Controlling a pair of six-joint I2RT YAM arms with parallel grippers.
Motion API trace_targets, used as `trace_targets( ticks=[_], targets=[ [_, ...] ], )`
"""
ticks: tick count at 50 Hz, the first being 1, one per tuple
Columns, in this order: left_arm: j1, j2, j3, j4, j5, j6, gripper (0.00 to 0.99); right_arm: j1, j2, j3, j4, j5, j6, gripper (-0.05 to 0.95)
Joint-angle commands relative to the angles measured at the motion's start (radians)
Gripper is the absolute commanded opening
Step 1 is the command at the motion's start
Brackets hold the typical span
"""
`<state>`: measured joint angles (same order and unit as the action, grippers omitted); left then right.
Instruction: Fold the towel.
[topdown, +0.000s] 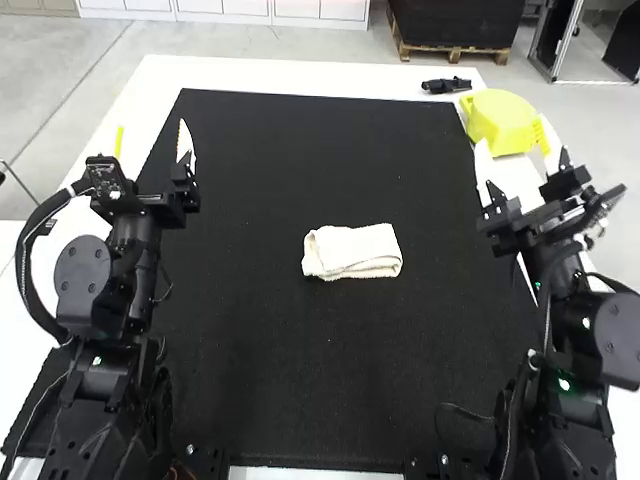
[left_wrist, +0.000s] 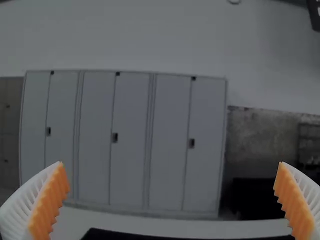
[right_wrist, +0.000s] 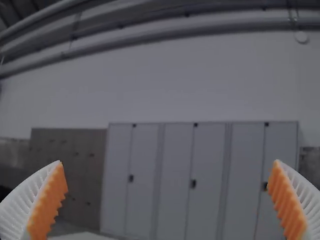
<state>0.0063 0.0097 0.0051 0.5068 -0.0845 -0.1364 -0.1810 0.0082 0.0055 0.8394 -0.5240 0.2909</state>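
Note:
In the high view, the cream towel (topdown: 352, 251) lies on the black mat as a small, thick rectangular bundle, folded in layers, with an uneven left end. My left gripper (topdown: 152, 145) is over the mat's left edge, well to the towel's left and raised. My right gripper (topdown: 515, 152) is raised by the mat's right edge, well to the right of the towel. In the left wrist view my left gripper (left_wrist: 172, 172) is wide open with nothing between its pads. Wide apart too are the fingers of my right gripper (right_wrist: 168, 171) in the right wrist view, holding nothing.
The black mat (topdown: 300, 150) covers most of the white table (topdown: 270, 73). At the far right corner are a yellow object (topdown: 501, 120) and, farther back, a small black object (topdown: 446, 86). Bare mat surrounds the towel.

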Motion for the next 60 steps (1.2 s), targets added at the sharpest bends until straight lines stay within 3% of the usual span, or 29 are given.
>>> trace_targets(
  ticks=[1,8,22,31,36,44,48,53,60],
  targets=[
    [-0.002,-0.013,-0.005,-0.005,-0.024,-0.005,0.961,-0.015,-0.011,-0.006,-0.028,0.102,-0.075,0.92],
    [-0.002,-0.013,-0.005,-0.063,-0.024,-0.002,0.961,-0.018,-0.011,-0.006,-0.097,0.151,-0.118,0.92],
    [-0.009,-0.013,-0.005,-0.286,-0.024,-0.002,0.961,-0.054,-0.010,-0.006,-0.384,0.167,-0.119,0.92],
    [-0.009,-0.013,-0.004,-0.410,-0.026,0.029,0.962,-0.058,-0.010,-0.006,-0.508,0.211,-0.159,0.92],
    [-0.009,-0.013,-0.004,-0.479,-0.029,0.011,0.962,-0.060,-0.010,-0.004,-0.589,0.225,-0.151,0.92],
    [-0.011,-0.013,-0.004,-0.501,-0.029,0.009,0.962,-0.063,-0.010,-0.004,-0.701,0.216,-0.171,0.92],
    [-0.011,-0.013,-0.004,-0.504,-0.029,0.017,0.962,-0.063,-0.010,-0.006,-0.780,0.225,-0.249,0.92],
    [-0.011,-0.013,-0.004,-0.505,-0.029,0.023,0.962,-0.063,-0.010,-0.006,-0.778,0.229,-0.279,0.92],
    [-0.015,-0.013,-0.005,-0.505,-0.029,0.034,0.962,-0.060,-0.010,-0.006,-0.844,0.282,-0.426,0.92]
  ],
)
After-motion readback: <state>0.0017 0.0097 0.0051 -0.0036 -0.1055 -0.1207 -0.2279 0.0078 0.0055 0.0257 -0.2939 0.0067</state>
